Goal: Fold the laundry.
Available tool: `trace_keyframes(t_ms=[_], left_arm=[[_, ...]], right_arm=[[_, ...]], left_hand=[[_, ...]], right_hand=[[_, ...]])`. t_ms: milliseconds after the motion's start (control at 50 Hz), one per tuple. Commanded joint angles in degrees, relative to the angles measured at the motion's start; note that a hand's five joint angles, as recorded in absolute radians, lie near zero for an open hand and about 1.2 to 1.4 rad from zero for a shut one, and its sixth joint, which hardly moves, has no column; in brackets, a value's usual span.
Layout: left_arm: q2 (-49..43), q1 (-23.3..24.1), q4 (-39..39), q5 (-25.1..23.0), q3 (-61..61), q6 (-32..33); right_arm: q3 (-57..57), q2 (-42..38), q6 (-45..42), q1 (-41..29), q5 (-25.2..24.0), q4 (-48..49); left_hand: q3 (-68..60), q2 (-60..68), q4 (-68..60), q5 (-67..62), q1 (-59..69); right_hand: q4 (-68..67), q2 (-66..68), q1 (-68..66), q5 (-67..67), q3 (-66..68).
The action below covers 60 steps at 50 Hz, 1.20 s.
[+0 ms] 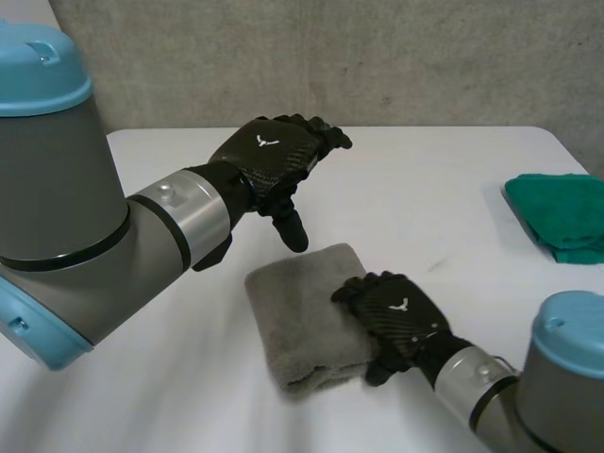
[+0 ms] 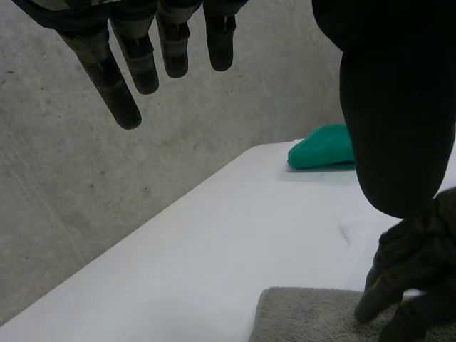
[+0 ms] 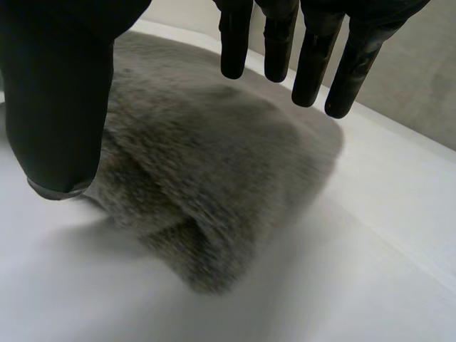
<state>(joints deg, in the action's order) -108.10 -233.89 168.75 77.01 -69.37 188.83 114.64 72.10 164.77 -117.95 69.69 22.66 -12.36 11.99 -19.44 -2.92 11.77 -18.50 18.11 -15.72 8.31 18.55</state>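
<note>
Head view: the right hand [image 1: 394, 319] lies nearest, fingers loosely apart and resting on the right edge of the folded grey towel [image 1: 300, 326], which sits on the white tabletop [image 1: 425, 203] near its front middle. Just beyond the towel the left hand [image 1: 269, 156] hovers in the air, fingers relaxed and apart, holding nothing. Farther off, at the tabletop's right edge, lies a folded green cloth [image 1: 562, 215].

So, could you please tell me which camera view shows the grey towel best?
The head view: the whole folded grey towel lies there, the right hand on its edge. The right wrist view has part of it close under that hand; the left wrist view catches a corner.
</note>
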Motion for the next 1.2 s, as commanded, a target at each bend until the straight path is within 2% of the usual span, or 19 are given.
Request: trace_keyframes(t_ms=[20,220,520,600,700,740,880,1080,1200], left_arm=[[-0.09,-0.16,0.0,-0.11,-0.59,-0.83],[-0.01,-0.6,0.08,-0.11,-1.38,-0.83],[0.17,-0.51,0.17,-0.2,-2.09,-0.92],[0.17,-0.43,0.17,-0.2,-2.18,-0.92],[0.26,-0.43,0.17,-0.2,-2.35,-0.92],[0.26,-0.43,0.17,-0.11,-2.35,-0.92],[0.35,-0.43,0.17,-0.11,-2.61,-0.83],[0.52,-0.51,0.26,-0.11,-2.62,-0.83],[0.52,-0.51,0.26,-0.02,-2.79,-0.83]], right_arm=[[-3.01,-4.78,-5.07,-2.9,0.27,1.51],[-6.88,-8.82,-7.71,-5.53,1.06,1.86],[-12.42,-12.95,-10.52,-7.11,5.63,3.18],[-13.56,-13.83,-11.4,-7.2,7.03,3.18],[-14.7,-13.92,-11.75,-7.03,7.74,3.18],[-15.06,-14.1,-11.84,-7.03,7.65,3.27],[-16.81,-14.45,-15.79,-6.41,7.56,3.18],[-26.11,-18.22,-24.49,6.93,7.03,1.69],[-35.78,-23.4,-25.02,12.83,6.77,-2.7]], left_hand=[[1.97,-1.61,9.05,2.53,-1.39],[2.14,-1.77,9.22,2.7,-1.56],[1.97,-1.61,9.06,2.53,-1.39],[2.14,-1.77,9.22,2.7,-1.56],[2.14,-1.77,9.22,2.7,-1.56],[2.14,-1.77,9.22,2.7,-1.56],[2.14,-1.77,9.22,2.7,-1.56],[2.14,-1.77,9.22,2.7,-1.56],[2.14,-1.77,9.22,2.7,-1.56]], right_hand=[[-6.55,6.94,-9.32,6.74,6.5],[-11.08,11.47,-13.86,11.27,11.03],[-21.51,21.9,-24.29,21.7,21.46],[-28.73,29.12,-31.51,28.92,28.68],[-52.74,53.13,-55.52,52.93,52.69],[-58.0,58.39,-60.78,58.19,57.95],[-61.5,61.89,-64.28,61.69,61.45],[-61.22,61.61,-64.0,61.41,61.17],[-61.22,61.61,-64.0,61.41,61.17]])
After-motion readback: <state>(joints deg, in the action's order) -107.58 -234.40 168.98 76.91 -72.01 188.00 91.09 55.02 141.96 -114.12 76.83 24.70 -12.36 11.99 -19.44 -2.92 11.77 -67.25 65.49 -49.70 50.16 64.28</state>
